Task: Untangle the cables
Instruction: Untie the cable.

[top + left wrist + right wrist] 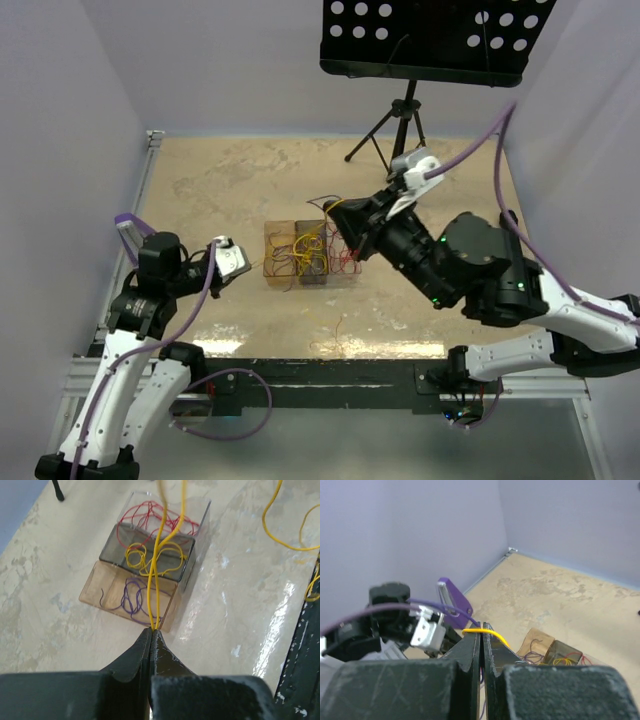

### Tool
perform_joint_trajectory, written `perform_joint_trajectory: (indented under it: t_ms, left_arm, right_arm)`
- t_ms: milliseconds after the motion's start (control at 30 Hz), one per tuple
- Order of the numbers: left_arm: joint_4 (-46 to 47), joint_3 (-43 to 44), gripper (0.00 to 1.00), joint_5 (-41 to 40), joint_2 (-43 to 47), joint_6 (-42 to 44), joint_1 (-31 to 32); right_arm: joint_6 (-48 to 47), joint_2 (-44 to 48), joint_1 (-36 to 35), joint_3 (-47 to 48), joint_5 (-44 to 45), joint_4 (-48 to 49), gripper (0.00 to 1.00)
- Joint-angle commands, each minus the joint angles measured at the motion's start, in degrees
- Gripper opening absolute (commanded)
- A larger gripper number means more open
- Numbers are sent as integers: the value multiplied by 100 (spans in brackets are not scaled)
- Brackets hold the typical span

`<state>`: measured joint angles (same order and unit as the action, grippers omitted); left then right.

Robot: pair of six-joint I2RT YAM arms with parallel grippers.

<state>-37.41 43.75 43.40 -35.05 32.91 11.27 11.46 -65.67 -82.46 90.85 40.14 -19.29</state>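
Right, notes:

1. The left gripper (152,630) has its fingers pressed together, pinching a doubled yellow cable (158,565) right at the tips. The strand runs up from there over the boxes.
2. Three boxes sit side by side mid-table (200,190). The amber box (92,585) holds purple cables (131,597), the smoky box (112,542) holds a yellow coil (135,555), and the clear box (202,515) holds red loops (150,515). A loose yellow wire (264,521) lies on the table to the right.
3. The right gripper (481,631) has its jaws closed and a purple cable nipped at the tips, with a yellow strand looped over the fingers.
4. Handling, as a judgement: the cables are near weightless and springy, keep their curl, and have slick insulation. A tip pinch may slip, and a hard pull likely tightens loops or drags a box. The best hold is a free straight run or an end, not the middle of a coil.
5. Views:
   - The top view gives the arm layout, but the wires are too thin there to sort.
   - The left wrist view shows colour per box and its own pinch.
   - The right wrist view shows its own pinch with the left arm (385,625) opposite.
   - No view settles whether the yellow at both grippers is the same cable.
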Motion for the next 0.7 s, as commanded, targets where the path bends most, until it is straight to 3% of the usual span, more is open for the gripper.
perform_joint_trajectory:
  t_ms: [0,167,333,533,667]
  left_arm:
    - [155,-305,0,-613,174,637,-28]
    - [112,-805,0,-1340,130,1374,-28]
    - [-109,-1683,0,-2273,217,2544,-28]
    - [-205,-2116,0,-2335,719,3116,-28]
    - [-346,-2072,0,-2424,578,3196,-28]
  right_arm:
    - [-74,125,-7,609,310,-637,0]
    - [-4,45,-7,1320,1108,-1296,0]
    - [-135,274,1,2015,1566,-1174,0]
    - [-302,291,1,2516,2156,-981,0]
    - [-399,493,-7,2429,1876,-480,0]
